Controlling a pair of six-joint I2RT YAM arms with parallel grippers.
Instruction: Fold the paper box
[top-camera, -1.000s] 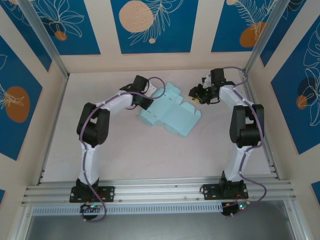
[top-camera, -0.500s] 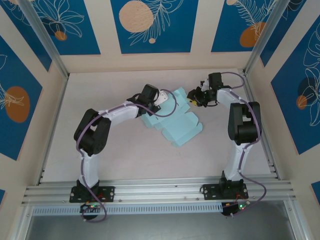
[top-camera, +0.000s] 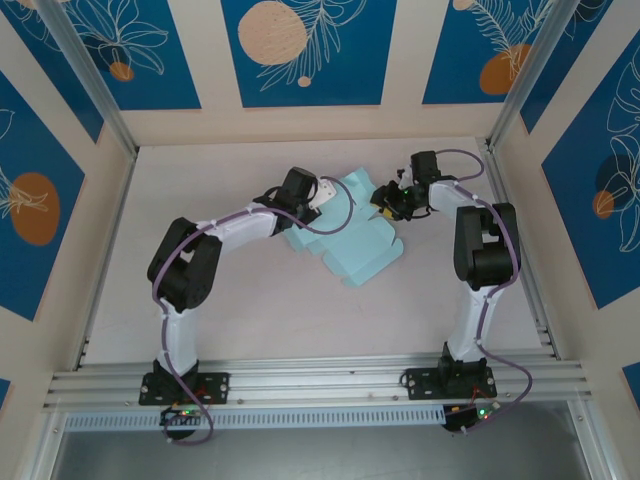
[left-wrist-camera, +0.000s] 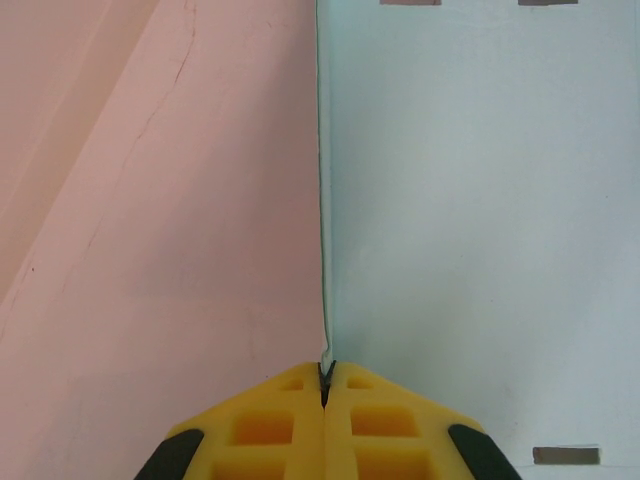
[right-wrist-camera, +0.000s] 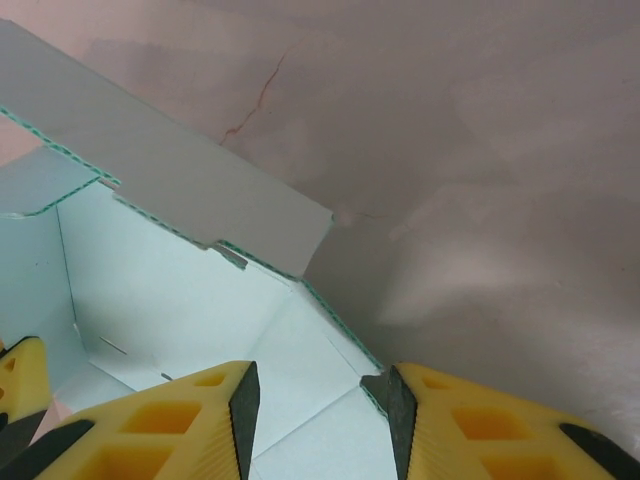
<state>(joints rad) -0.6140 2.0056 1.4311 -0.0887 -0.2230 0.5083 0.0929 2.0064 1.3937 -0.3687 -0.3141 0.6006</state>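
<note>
The right gripper has edged left, jaws apart astride the far-right flap of the pale light-blue card paper box lying mid-table, whose left edge the left gripper clamps.

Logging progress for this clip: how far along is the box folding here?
Early. Done: several walls and flaps of the paper box stand partly raised. In hand: the left end effector is shut on a card edge, the right end effector open astride a corner. Left: folding the walls up and closing it.
</note>
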